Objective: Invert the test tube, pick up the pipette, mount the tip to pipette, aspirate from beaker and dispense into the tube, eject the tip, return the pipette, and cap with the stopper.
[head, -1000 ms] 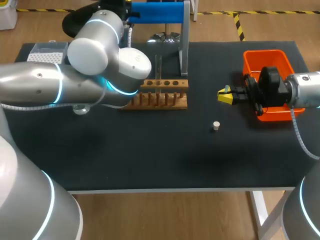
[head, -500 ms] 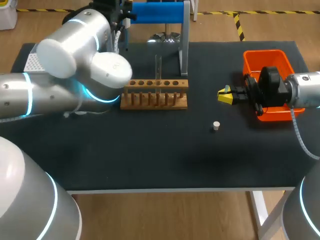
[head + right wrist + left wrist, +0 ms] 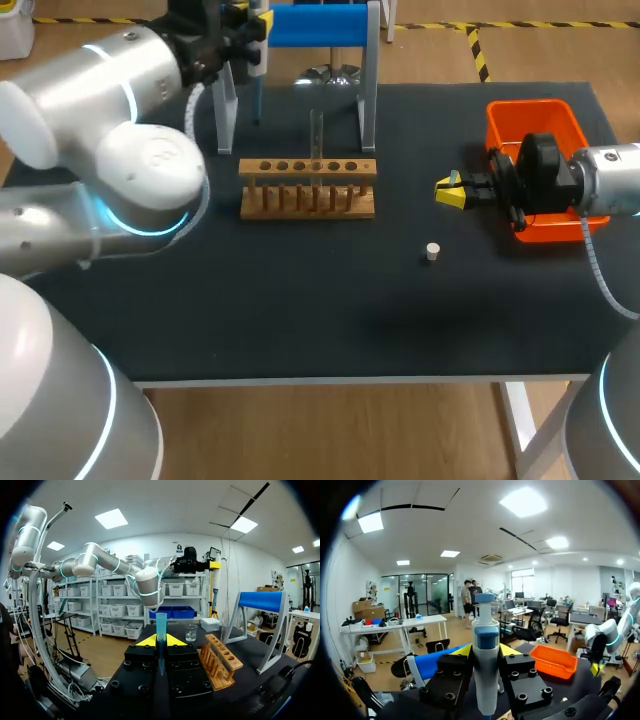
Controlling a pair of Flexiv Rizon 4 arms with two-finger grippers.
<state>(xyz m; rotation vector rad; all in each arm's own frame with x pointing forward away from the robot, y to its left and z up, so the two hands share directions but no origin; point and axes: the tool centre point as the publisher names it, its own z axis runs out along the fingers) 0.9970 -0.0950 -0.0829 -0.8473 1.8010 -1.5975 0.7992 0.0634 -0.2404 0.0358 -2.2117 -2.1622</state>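
Note:
My left gripper point(image 3: 248, 20) is at the far left of the table, beside the blue pipette stand point(image 3: 318, 24). It is shut on the white and blue pipette point(image 3: 259, 58), which stands upright between its fingers point(image 3: 486, 652) in the left wrist view. A clear test tube point(image 3: 316, 132) stands upright in the wooden rack point(image 3: 308, 187). My right gripper point(image 3: 447, 190) hovers right of the rack, shut on a blue pipette tip point(image 3: 161, 630). The small white stopper point(image 3: 432, 251) lies on the table in front of it. The beaker point(image 3: 191, 632) shows only in the right wrist view.
An orange bin point(image 3: 535, 128) sits at the right, under my right wrist. My bulky left arm point(image 3: 110, 170) covers the table's left part. A white tip box point(image 3: 210, 624) stands near the beaker, beyond the rack point(image 3: 221, 665).
My left arm has swung left, off the rack, carrying the pipette up to the stand's left post. The rack is now fully uncovered. The right arm has not moved.

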